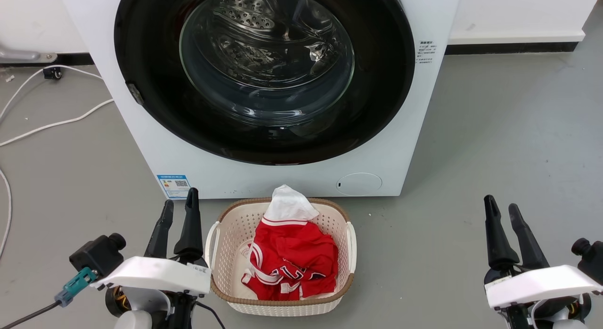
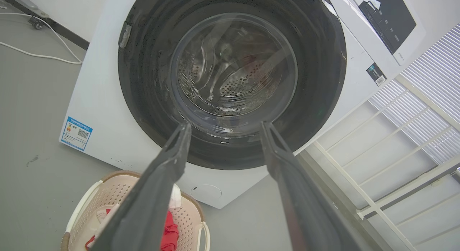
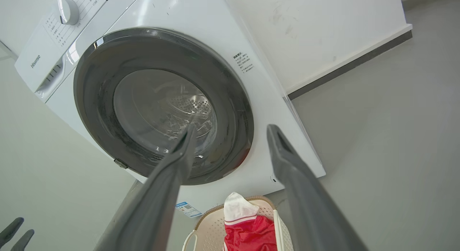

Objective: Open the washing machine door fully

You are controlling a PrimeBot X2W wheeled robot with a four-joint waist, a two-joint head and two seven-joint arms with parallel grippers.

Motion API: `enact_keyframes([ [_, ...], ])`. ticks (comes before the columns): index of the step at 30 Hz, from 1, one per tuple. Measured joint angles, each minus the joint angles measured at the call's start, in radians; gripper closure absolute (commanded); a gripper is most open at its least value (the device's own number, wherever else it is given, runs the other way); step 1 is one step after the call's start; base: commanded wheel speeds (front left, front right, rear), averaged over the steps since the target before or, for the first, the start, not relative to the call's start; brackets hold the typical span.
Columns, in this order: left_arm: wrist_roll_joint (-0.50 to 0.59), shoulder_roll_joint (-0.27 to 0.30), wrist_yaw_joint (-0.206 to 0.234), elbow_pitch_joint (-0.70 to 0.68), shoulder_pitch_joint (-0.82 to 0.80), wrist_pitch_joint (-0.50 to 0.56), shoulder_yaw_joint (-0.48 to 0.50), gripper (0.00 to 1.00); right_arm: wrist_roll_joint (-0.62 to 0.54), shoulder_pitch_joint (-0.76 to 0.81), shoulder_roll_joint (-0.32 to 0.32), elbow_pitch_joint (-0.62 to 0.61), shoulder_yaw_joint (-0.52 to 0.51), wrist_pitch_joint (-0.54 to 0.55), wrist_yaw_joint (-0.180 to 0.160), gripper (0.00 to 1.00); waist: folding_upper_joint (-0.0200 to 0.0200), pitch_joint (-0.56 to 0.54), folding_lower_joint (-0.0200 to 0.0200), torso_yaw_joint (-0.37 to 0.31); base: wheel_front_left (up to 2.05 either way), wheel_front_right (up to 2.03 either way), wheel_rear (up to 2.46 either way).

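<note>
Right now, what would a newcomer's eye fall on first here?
The glossy black washing machine door, shut, dominates the top of the head view on the white washing machine. Below it a beige basket holds red and white clothing, with the left gripper and right gripper open on either side.

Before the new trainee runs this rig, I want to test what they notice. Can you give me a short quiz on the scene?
1. True or false: the washing machine door sits shut against the washing machine.
2. What lies in the basket in front of the machine? A) a red and white garment B) a blue towel C) nothing
3. Fill in: the left claw and the right claw are both empty and ____.

Key: 1 true; 2 A; 3 open.
</note>
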Motion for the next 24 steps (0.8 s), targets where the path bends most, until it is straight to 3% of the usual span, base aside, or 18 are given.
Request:
enact_keyframes([
  [24, 0.306, 0.01, 0.031, 0.008, 0.001, -0.063, -0.039, 0.0, -0.29, 0.019, 0.0, -0.025, 0.017, -0.022, 0.0, 0.0, 0.0, -0.001, 0.0, 0.004, 0.0, 0.0, 0.0],
])
